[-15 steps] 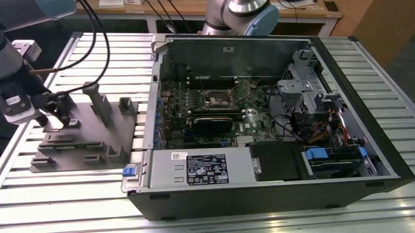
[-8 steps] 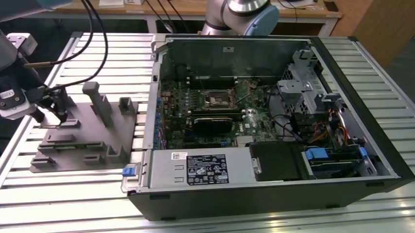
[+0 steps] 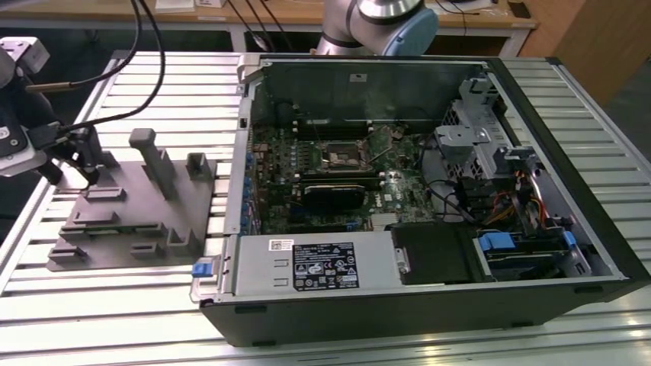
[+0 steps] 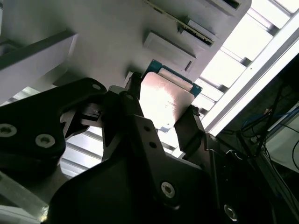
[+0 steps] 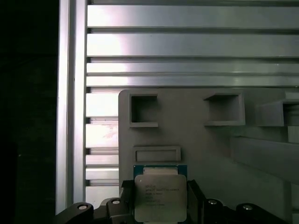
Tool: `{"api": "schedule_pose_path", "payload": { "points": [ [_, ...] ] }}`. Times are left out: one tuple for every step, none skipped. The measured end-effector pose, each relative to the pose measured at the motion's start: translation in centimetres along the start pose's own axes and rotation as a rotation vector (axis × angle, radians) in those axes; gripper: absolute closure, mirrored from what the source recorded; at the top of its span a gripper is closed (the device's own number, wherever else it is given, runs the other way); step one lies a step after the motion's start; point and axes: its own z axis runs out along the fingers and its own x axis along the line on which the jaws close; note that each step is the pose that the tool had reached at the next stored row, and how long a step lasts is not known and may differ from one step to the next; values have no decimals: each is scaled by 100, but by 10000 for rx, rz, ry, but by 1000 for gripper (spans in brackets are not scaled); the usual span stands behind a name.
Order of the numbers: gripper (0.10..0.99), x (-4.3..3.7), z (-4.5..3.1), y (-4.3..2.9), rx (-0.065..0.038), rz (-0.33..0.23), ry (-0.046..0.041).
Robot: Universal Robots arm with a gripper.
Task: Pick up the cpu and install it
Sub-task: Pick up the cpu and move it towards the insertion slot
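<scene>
The gripper (image 3: 73, 174) hangs over the far corner of the grey fixture (image 3: 133, 206), its fingers closed narrowly on either edge of the cpu (image 5: 160, 196). The open computer case (image 3: 407, 320) lies on the slatted metal table (image 3: 112, 320), just beside the fixture on the exterior view's right. Its motherboard socket (image 3: 343, 156) sits well apart from the fixture, and nothing silvery shows in it.

In both wrist views the chip sits squarely between the dark fingers, silvery top facing the first wrist camera, close above the fixture's base plate near a shallow rectangular recess. It has cleared that plate.

By these pictures the grasp looks made. The pick-up is done, and the carry to the case and the seating in the socket are left.
</scene>
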Motion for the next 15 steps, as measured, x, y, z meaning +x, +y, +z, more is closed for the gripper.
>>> {"api": "schedule_pose_path", "payload": {
  "points": [
    [545,-1,-24,2,0,0,1],
    [545,-1,-47,3,0,0,0],
    [545,-2,-73,4,0,0,1],
    [545,-3,-98,6,0,0,0],
    [545,-3,-123,7,0,0,0],
    [545,-4,-148,9,0,0,1],
    [545,-4,-174,10,1,0,1],
    [545,-5,-199,12,0,0,1],
    [545,-6,-224,14,0,0,0],
    [545,-6,-252,15,0,0,0],
    [545,-7,-277,17,0,0,0],
    [545,-8,-302,18,-1,0,-1],
    [545,-8,-329,20,0,0,0],
    [545,-9,-355,22,0,0,0],
    [545,-9,-381,23,0,0,0]
  ]
}}
